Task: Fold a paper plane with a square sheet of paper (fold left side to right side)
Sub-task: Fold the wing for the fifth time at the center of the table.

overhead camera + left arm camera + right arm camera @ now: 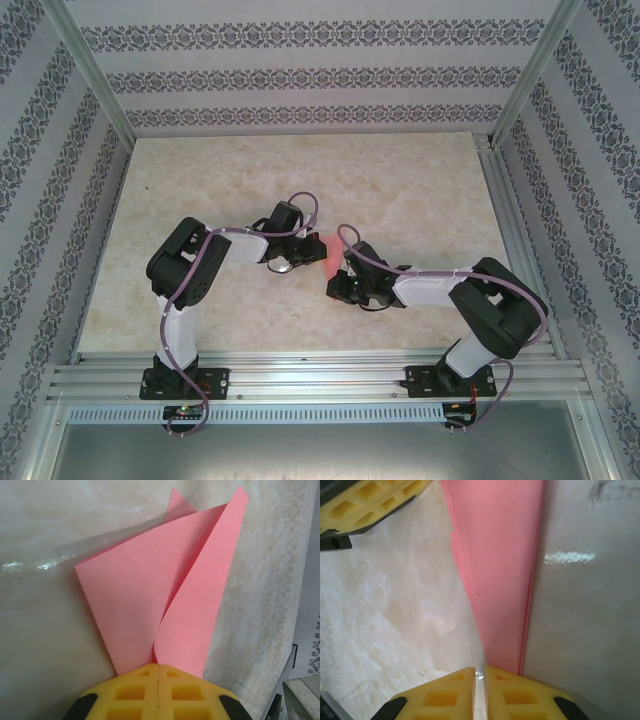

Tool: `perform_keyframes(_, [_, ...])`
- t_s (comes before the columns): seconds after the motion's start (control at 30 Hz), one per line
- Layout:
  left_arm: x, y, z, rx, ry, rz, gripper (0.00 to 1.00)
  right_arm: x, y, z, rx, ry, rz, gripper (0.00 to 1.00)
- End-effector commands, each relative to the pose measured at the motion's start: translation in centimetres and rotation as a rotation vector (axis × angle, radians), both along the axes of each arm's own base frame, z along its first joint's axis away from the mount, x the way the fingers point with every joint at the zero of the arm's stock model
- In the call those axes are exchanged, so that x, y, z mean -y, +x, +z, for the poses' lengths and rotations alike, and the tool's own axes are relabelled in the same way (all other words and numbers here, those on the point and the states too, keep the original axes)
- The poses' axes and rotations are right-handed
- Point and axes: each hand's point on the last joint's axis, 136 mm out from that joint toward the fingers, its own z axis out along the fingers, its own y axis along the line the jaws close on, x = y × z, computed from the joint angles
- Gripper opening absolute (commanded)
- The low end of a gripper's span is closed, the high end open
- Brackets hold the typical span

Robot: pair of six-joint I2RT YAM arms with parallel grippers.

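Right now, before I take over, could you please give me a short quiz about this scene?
1. True or false: the paper lies flat and unfolded on the table.
2. The paper sits: A) between the left gripper and right gripper; B) at the table's far edge; C) beside an arm's base.
3. Are the left gripper's jaws open or shut?
Key: 1 false; 2 A; 3 shut.
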Motion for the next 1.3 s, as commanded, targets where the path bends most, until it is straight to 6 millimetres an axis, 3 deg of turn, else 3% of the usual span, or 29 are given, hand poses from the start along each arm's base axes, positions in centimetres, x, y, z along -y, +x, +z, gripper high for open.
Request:
perform_keyframes(0.0, [-1.9,-0.4,-4.5,-0.045,0.137,0.055,0.00,2.8,-6.5,-3.4,-0.225,-0.126,0.065,0.14])
perform_keyframes(0.13, [-1.8,-0.4,-4.4,-0.042,0.134,0.054,0.00,3.3,-6.8,-2.0,-0.211,-0.145,0.089,0.15])
perform_keyframes(0.27, [-1.8,-0.4,-4.5,-0.043,0.133,0.052,0.00,3.2,-5.6,0.5,-0.171,-0.128,0.112,0.16])
perform_keyframes(0.43, [-1.8,-0.5,-4.3,-0.038,0.130,0.051,0.00,2.9,-0.3,5.9,-0.012,-0.064,0.085,0.17])
perform_keyframes(0.57, [-1.8,-0.5,-4.2,-0.039,0.129,0.054,0.00,1.6,3.0,7.5,0.073,0.009,0.056,0.17])
perform_keyframes(0.73, [-1.8,-0.6,-4.3,-0.042,0.127,0.053,0.00,-0.3,5.2,5.3,0.081,0.030,0.047,0.17])
perform_keyframes(0.83, [-1.9,-0.6,-4.4,-0.044,0.130,0.054,0.00,-0.8,5.4,3.6,0.067,0.008,0.053,0.17])
perform_keyframes(1.07, [-1.9,-0.6,-4.5,-0.045,0.136,0.056,0.00,-0.1,1.6,-0.9,-0.054,-0.072,0.084,0.17])
perform_keyframes(1.27, [-1.9,-0.5,-4.4,-0.042,0.139,0.056,0.00,0.9,-2.8,-1.7,-0.137,-0.088,0.114,0.16])
